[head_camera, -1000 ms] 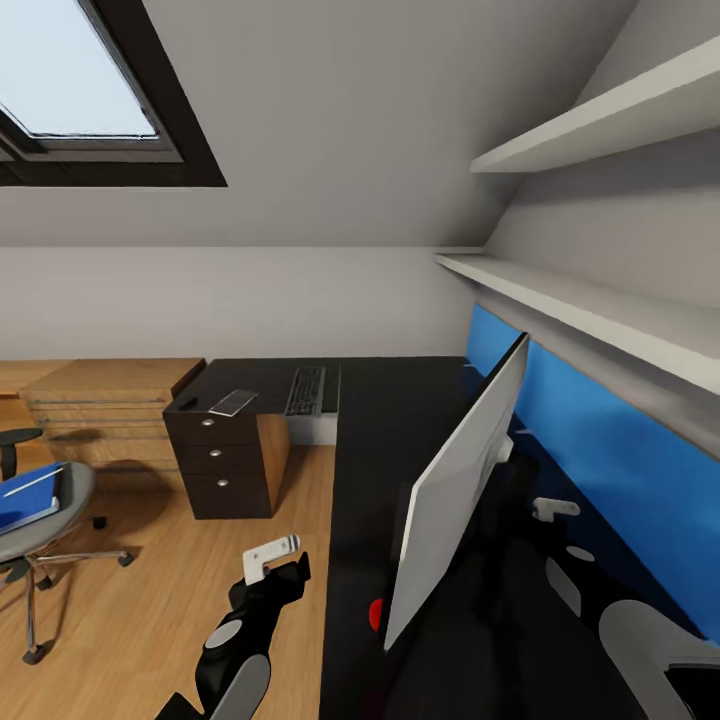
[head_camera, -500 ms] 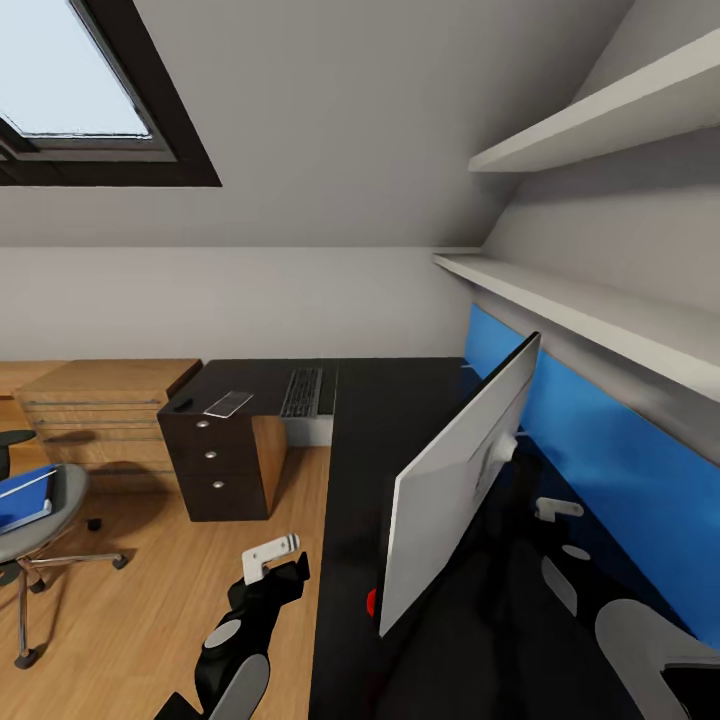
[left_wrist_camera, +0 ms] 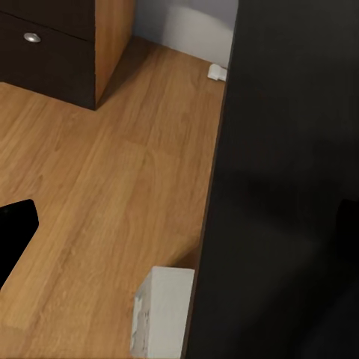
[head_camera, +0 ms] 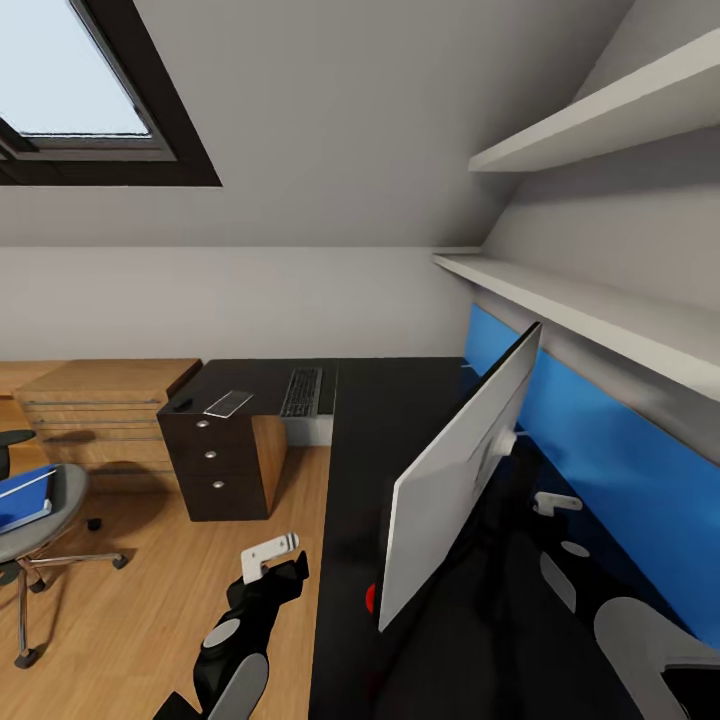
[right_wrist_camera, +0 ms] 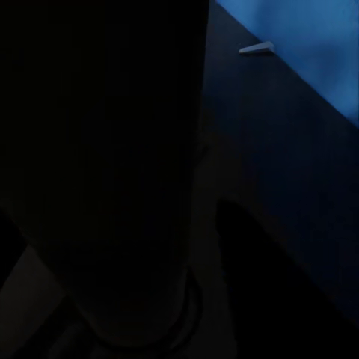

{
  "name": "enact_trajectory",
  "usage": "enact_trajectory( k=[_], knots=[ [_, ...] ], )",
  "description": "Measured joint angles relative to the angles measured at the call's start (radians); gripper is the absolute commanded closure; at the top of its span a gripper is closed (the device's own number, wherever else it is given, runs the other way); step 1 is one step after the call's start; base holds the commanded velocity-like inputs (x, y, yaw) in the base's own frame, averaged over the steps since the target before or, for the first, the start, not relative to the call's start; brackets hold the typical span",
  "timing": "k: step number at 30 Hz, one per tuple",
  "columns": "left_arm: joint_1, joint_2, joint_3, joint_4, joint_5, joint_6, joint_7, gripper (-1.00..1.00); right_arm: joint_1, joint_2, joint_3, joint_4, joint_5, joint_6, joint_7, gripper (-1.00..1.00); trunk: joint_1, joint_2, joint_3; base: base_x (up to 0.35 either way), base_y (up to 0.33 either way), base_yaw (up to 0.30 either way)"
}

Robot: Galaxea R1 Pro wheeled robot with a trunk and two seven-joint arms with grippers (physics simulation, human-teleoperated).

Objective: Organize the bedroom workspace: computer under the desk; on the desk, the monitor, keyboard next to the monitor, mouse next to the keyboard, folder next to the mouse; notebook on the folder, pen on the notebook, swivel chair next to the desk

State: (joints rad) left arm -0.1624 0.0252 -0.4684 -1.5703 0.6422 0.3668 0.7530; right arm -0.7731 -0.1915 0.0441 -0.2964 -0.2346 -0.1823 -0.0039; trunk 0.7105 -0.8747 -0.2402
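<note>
Monitor (head_camera: 455,490) stands tilted on the black tabletop (head_camera: 380,430), white back showing; keyboard (head_camera: 304,391) and notebook (head_camera: 229,403) lie at the far end; blue folder (head_camera: 22,497) rests on the swivel chair (head_camera: 35,520); left fingers (head_camera: 268,553) hover over the floor, right fingers (head_camera: 556,501) behind the monitor, grip of either impossible to tell.

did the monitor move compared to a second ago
Yes. In the head view the monitor has its top corner higher against the blue wall panel and closer to the lower shelf, beyond the slight camera shift; it appears carried toward the wall.
</note>
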Motion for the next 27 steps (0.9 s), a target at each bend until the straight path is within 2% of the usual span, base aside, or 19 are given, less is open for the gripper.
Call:
enact_trajectory(
  k=[14, 17, 20, 27],
  knots=[
    [0.0, 0.0, 0.001, -0.001, 0.0, 0.0, 0.0, -1.0, 0.0, -0.001, 0.004, 0.0, 0.0, -0.03, 0.0, 1.0, 0.0, 0.0, 0.0, 0.0, 0.0, 0.0],
    [-0.001, 0.001, 0.009, 0.0, -0.001, 0.0, 0.011, -1.0, 0.0, 0.0, 0.007, 0.0, 0.028, -0.03, 0.001, 1.0, 0.0, 0.0, 0.0, 0.0, 0.0, 0.0],
    [-0.001, 0.001, 0.036, 0.001, 0.0, 0.0, 0.068, -1.0, 0.0, 0.014, 0.009, 0.0, 0.066, -0.03, 0.001, 1.0, 0.0, 0.0, 0.0, 0.0, 0.0, 0.0],
    [0.0, 0.0, 0.043, 0.001, 0.002, 0.0, 0.09, -1.0, 0.0, 0.02, 0.003, 0.0, 0.08, -0.03, 0.0, 1.0, 0.0, 0.0, 0.0, 0.0, 0.0, 0.021]
  ],
)
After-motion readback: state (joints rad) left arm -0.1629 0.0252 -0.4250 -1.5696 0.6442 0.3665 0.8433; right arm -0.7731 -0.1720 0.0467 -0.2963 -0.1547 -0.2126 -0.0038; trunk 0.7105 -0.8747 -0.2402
